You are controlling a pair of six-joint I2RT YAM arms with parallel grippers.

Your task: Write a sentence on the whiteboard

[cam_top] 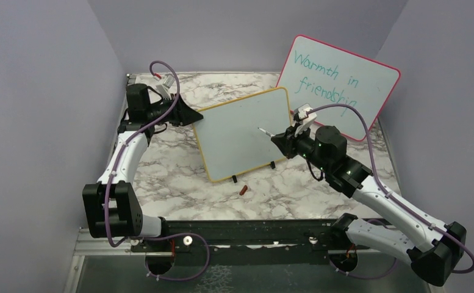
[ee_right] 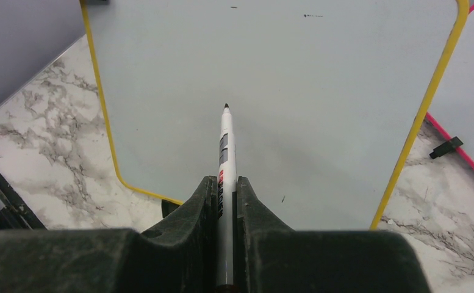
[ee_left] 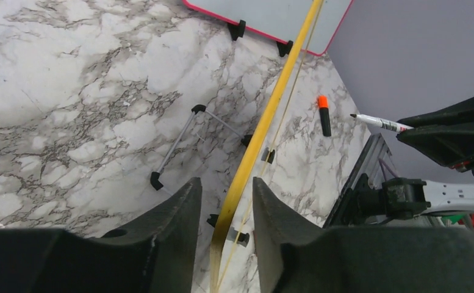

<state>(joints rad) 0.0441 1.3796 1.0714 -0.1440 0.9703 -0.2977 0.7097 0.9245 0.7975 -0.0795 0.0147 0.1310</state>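
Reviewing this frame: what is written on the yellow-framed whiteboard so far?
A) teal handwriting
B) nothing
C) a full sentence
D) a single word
B: the whiteboard is blank, and the marker held in the right pincer is aimed at it.

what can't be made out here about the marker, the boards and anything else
- Whether the marker tip touches the whiteboard: the right wrist view looks along the barrel, and the top view is too small.
- Marker label print: too small and foreshortened in the right wrist view.
- Lower left of the pink board: top view, behind the whiteboard and right arm.
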